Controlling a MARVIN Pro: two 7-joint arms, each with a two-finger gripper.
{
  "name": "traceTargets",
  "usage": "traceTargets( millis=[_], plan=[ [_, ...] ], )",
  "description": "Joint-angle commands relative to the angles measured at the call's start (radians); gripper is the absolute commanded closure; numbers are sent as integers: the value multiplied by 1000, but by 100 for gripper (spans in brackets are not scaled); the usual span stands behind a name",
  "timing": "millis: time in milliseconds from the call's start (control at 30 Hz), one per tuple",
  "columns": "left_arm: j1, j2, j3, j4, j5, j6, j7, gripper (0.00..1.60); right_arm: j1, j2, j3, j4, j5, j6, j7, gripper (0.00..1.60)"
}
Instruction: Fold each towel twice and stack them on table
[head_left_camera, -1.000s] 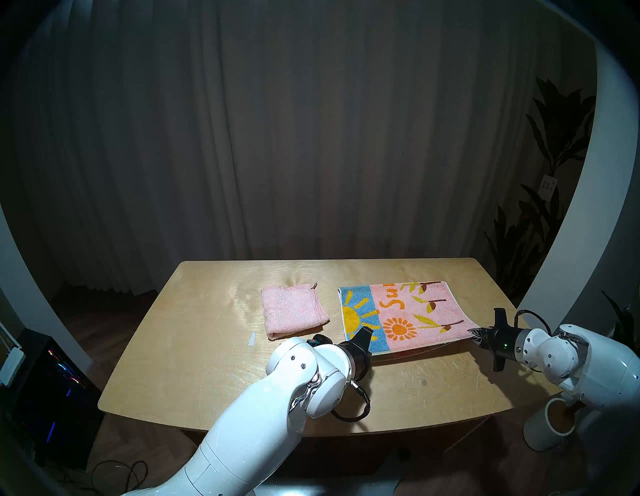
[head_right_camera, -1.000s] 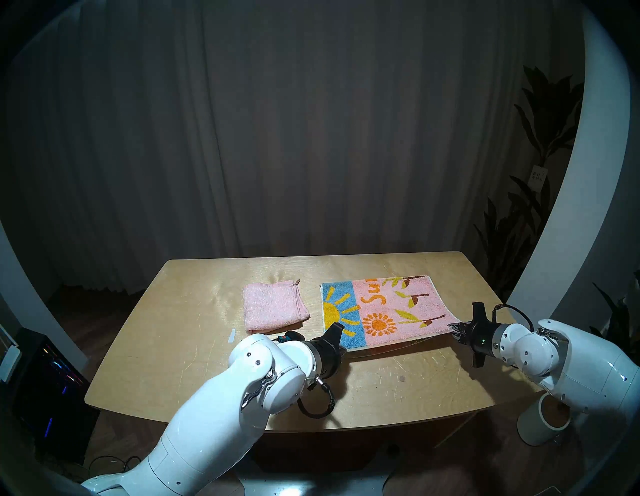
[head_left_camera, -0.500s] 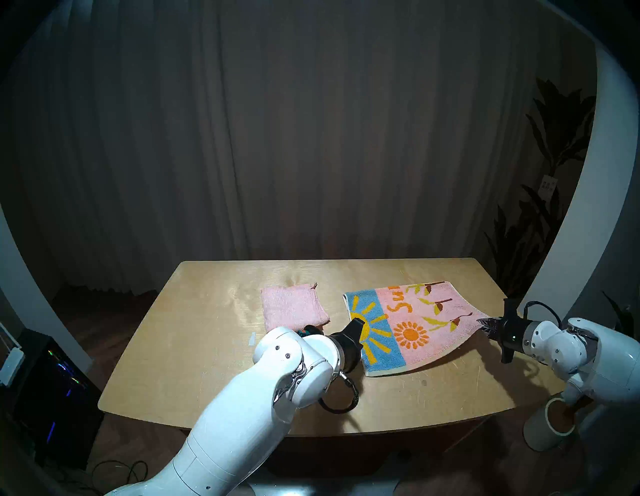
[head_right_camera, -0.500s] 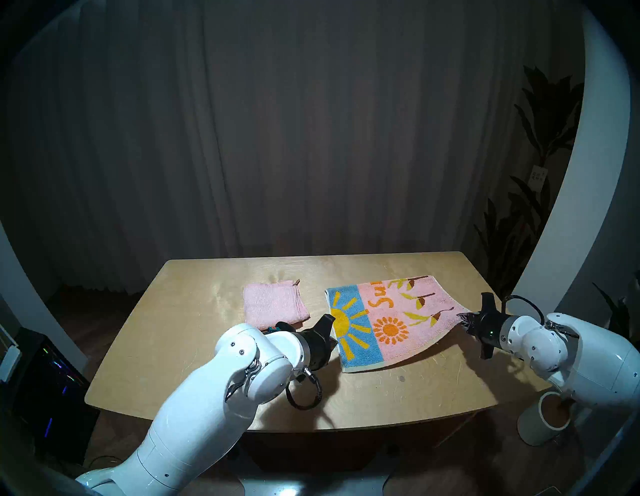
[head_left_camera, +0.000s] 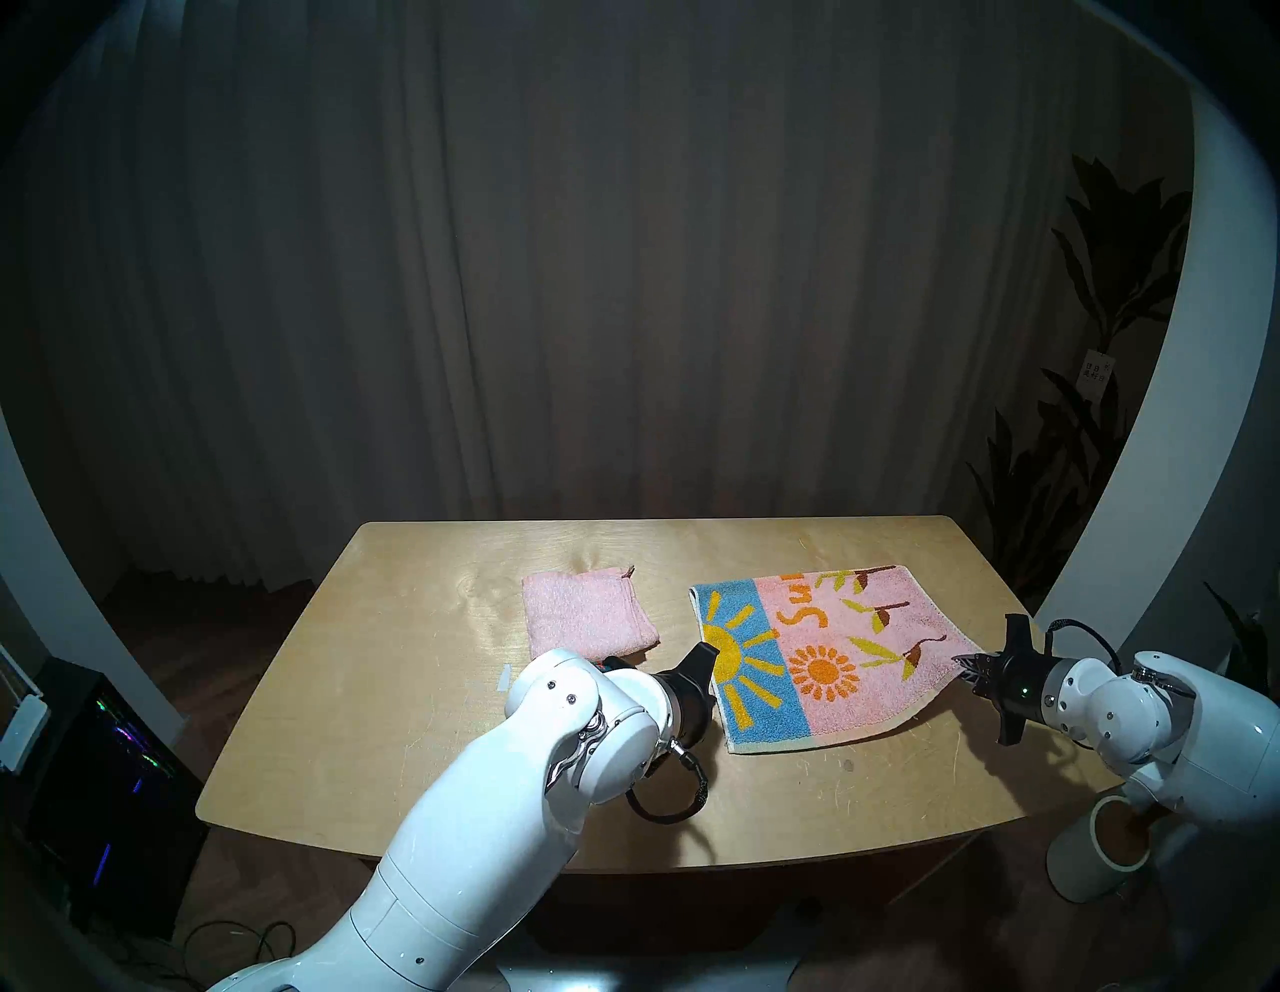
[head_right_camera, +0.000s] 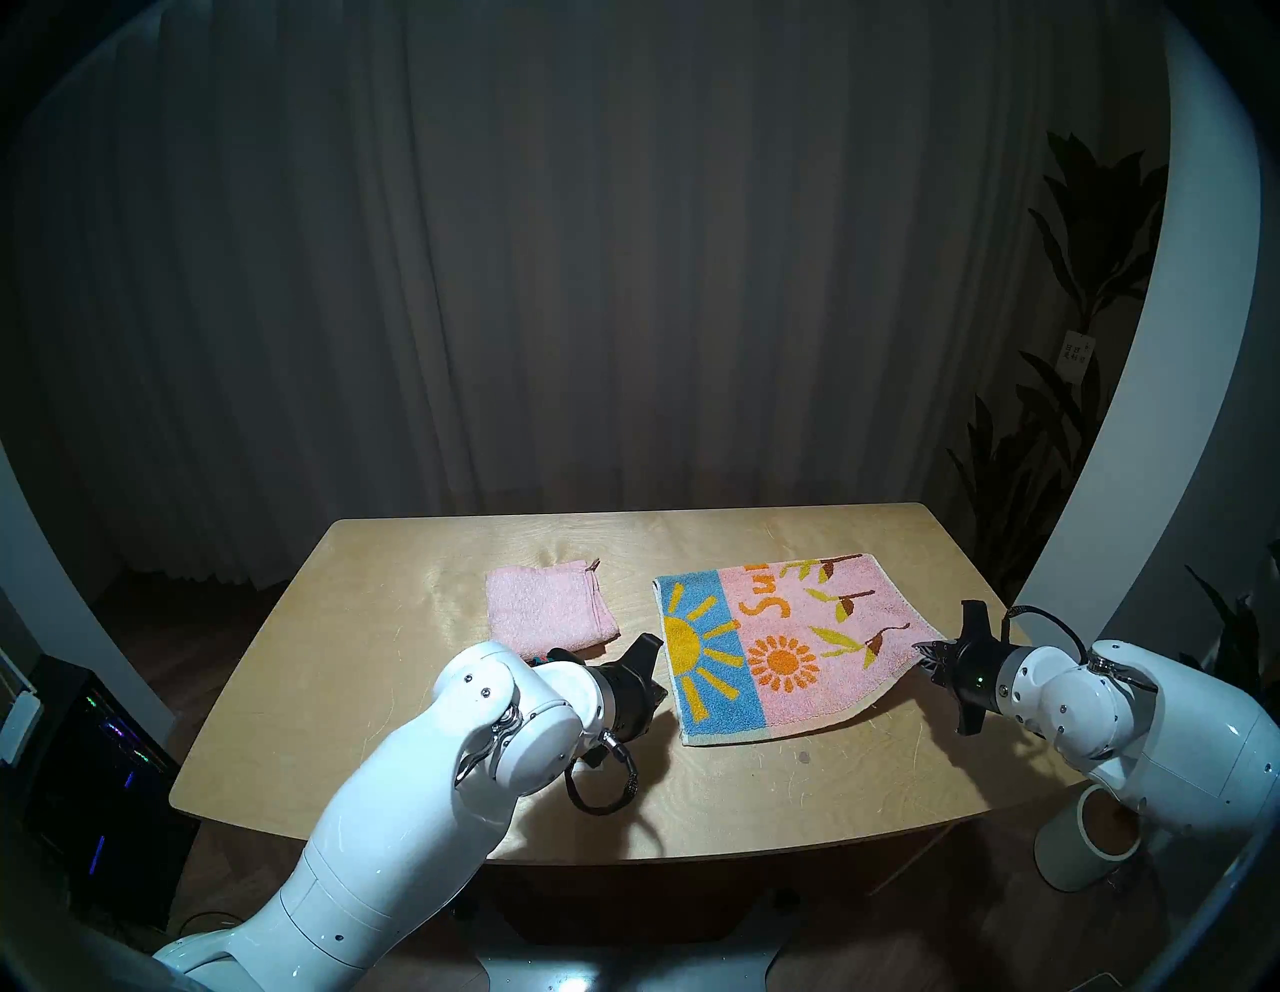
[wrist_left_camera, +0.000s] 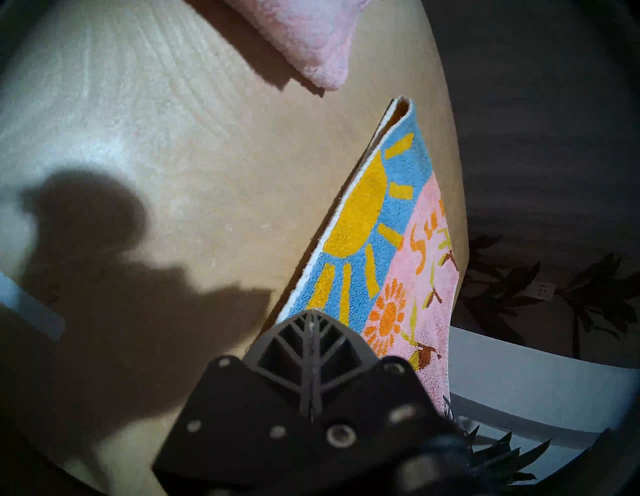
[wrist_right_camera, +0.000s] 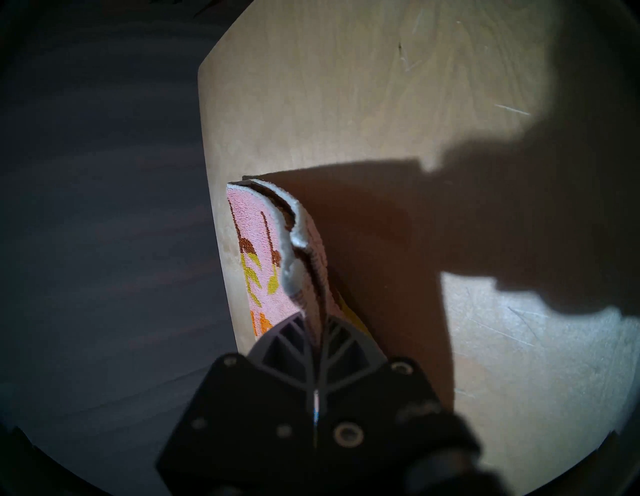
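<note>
The plain pink towel (head_left_camera: 589, 620) lies folded small on the table (head_left_camera: 388, 727), left of centre. To its right the sun towel (head_left_camera: 824, 658), pink and blue with a yellow sun and an orange flower, lies folded in half. My left gripper (wrist_left_camera: 311, 315) is shut at that towel's left hem, which passes beneath the empty fingertips; the near-left corner rests on the wood. At the near-right corner my right gripper (wrist_right_camera: 317, 329) is shut on both layers, holding them a little off the table. The same hold shows at the right gripper (head_left_camera: 959, 661) from the head.
A white tape strip (head_left_camera: 504, 677) is stuck to the table left of my left arm. On the floor stand a white cylinder (head_left_camera: 1101, 852) under my right arm and a dark lit case (head_left_camera: 104, 783) far left. Plants (head_left_camera: 1108, 291) rise at the right.
As the left gripper moved left, the right gripper drew the sun towel to the right. Its near-left corner sank onto the table, and the right gripper rose slightly. The pink towel stayed put.
</note>
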Motion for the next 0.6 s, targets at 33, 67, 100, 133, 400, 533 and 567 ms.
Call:
traceTargets(
  millis=[33, 67, 100, 133, 400, 533, 567],
  plan=[
    [27, 9, -7, -42, -36, 23, -19, 41, 40, -20, -15, 2, -1, 5, -2, 160],
    [32, 8, -6, -44, -35, 20, -18, 14, 47, -22, -19, 4, -1, 6, -3, 160],
    [35, 8, -7, -43, -40, 23, -21, 0, 52, -24, -21, 6, -1, 7, -4, 160],
    [35, 8, -7, -43, -40, 23, -21, 0, 52, -24, -21, 6, -1, 7, -4, 160],
    [56, -7, -3, -25, -43, 27, -83, 0, 73, -31, -34, 11, -1, 4, -10, 160],
    [51, -23, 17, -5, -33, 31, -100, 0, 73, -36, -35, 10, -1, 1, -14, 160],
    [51, -23, 17, -5, -33, 31, -100, 0, 73, -36, -35, 10, -1, 1, -14, 160]
  ],
)
